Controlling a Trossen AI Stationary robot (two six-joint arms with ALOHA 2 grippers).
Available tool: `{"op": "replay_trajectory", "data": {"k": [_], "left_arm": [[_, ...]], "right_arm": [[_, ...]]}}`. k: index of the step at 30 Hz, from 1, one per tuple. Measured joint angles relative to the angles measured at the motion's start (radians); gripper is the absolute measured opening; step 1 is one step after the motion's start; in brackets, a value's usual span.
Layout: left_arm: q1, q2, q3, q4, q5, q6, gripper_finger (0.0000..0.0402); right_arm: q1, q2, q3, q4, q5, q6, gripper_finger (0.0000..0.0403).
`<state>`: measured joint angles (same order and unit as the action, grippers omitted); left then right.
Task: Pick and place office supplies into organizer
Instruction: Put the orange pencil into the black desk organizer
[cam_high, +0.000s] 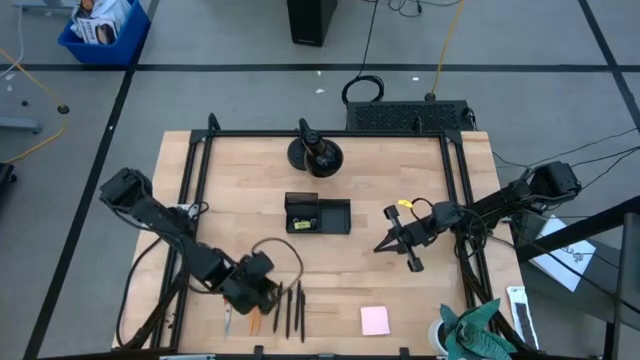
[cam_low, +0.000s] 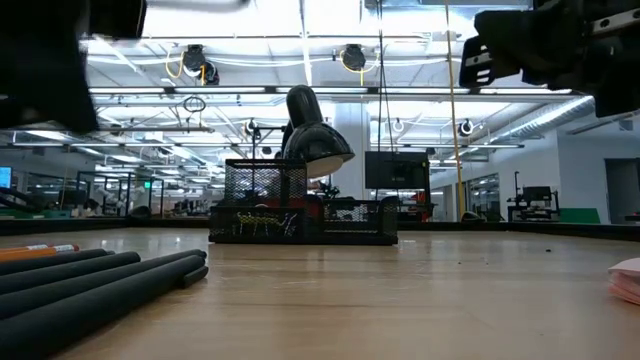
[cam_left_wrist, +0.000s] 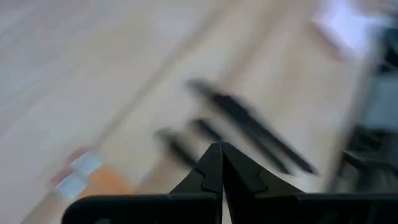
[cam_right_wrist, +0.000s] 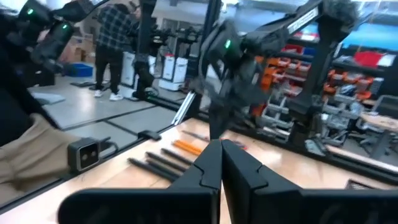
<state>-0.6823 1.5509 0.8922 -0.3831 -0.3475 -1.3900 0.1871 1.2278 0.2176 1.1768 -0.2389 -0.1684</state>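
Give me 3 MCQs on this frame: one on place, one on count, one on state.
1. Where does the pink sticky-note pad lie?
A. inside the organizer
B. on the table near its front edge, right of the pens
C. under the lamp

2. How many black pens lie side by side at the front?
A. one
B. four
C. six

3. How does the left gripper stand?
A. shut, holding nothing
B. wide open
C. shut on a pen

Key: 1 B, the high view shows the pad alone on bare wood, apart from the organizer. 2 B, four dark sticks show there. 3 A, the left wrist view shows its fingertips meeting above the pens.
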Motion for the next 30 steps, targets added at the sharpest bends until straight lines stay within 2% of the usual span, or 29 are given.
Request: {"op": "replay_trajectory", "data": {"k": [3, 6, 11, 18, 30], "left_arm": [[0.027, 0.000, 0.000, -0.128, 0.053, -0.171, 0.0005], [0.039, 0.000, 0.000, -0.192, 0.115, -0.217, 0.0005], [0.042, 0.000, 0.000, -0.200, 0.192, -0.229, 0.0005], [0.061, 0.000, 0.000, -0.238, 0.244, -0.269, 0.0005], [0.077, 0.042, -0.001, -0.265, 0.265, -0.235, 0.0009]], "right_arm": [[0.000, 0.000, 0.000, 0.008, 0.022, 0.009, 0.0000], [0.000, 0.000, 0.000, 0.009, 0.032, 0.010, 0.0000], [-0.002, 0.000, 0.000, 0.009, 0.032, 0.000, 0.0000], [-0.011, 0.000, 0.000, 0.000, 0.033, 0.000, 0.0000], [-0.011, 0.000, 0.000, 0.000, 0.032, 0.000, 0.0000]]}}
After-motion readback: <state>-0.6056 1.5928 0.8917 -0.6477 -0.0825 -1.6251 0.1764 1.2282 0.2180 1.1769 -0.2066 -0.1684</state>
